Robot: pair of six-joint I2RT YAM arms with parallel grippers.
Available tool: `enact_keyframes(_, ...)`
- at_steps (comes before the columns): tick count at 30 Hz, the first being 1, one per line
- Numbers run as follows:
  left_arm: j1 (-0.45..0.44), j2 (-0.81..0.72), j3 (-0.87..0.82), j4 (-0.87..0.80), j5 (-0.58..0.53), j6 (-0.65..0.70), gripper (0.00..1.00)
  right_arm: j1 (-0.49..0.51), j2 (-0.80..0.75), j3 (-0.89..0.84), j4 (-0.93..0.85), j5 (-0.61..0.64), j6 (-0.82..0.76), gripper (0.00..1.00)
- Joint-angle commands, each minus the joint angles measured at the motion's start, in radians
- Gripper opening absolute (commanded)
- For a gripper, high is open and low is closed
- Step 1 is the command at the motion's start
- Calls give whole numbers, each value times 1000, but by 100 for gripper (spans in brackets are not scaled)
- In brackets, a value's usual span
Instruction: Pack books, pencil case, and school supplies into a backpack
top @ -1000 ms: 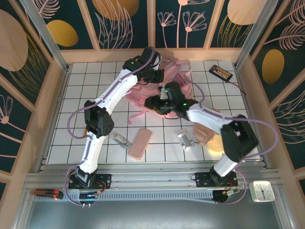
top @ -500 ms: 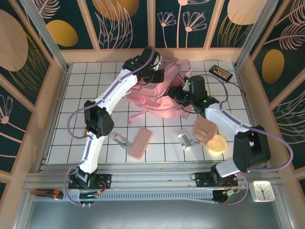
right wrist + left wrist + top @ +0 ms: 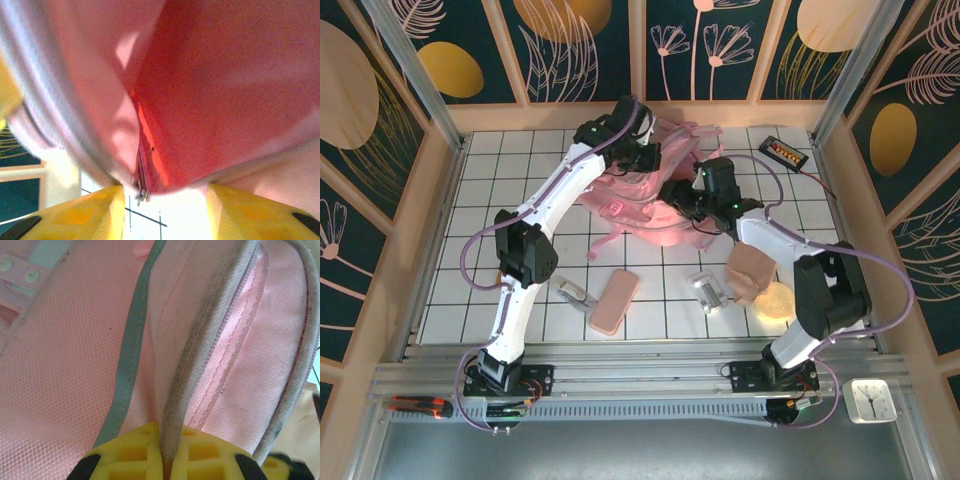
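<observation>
The pale pink backpack (image 3: pixel 655 205) lies at the back middle of the table. My left gripper (image 3: pixel 645 155) is over its far side, and in the left wrist view the yellow pads (image 3: pixel 130 455) are shut on a greyish zip edge of the backpack (image 3: pixel 70 365). My right gripper (image 3: pixel 688 195) is at the bag's right side. Its jaws (image 3: pixel 165 200) stand open, with the pink fabric (image 3: pixel 220 90) and a small zip slider (image 3: pixel 141 192) just above the gap. The salmon pencil case (image 3: pixel 613 302) lies at the front. Silver clips (image 3: pixel 575 295) (image 3: pixel 708 291) and an orange-brown pad (image 3: pixel 750 272) lie near it. The books are hidden.
A black slab with an orange label (image 3: pixel 783 152) lies at the back right, its cable trailing along the right side. A yellowish bright spot (image 3: pixel 772 301) sits by the pad. Wooden walls close in the tiled table (image 3: pixel 490 200) on three sides.
My right gripper swung from the bag's front edge up to its right side, then shifted a little left against the bag. The left gripper kept its hold.
</observation>
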Motion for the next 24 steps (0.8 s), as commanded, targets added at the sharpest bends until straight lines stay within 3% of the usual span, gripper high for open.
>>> enact_keyframes(1,-19,13,203,16,35,-39,0,116,-158,-23,-126,256,57,50)
enact_keyframes(3,-22,76,338,-36,31,-68,0,163,-196,-62,-132,335,123,51)
enact_keyframes(6,-27,213,586,-118,62,-153,0,188,-181,-97,-96,350,152,51)
enact_keyframes(7,-32,196,532,-90,79,-169,0,190,-165,-92,-96,364,150,51)
enact_keyframes(15,-68,235,604,-130,51,-159,0,167,-85,35,-197,500,47,51)
enact_keyframes(24,-69,230,608,-141,30,-145,0,83,-53,57,-246,442,-7,48)
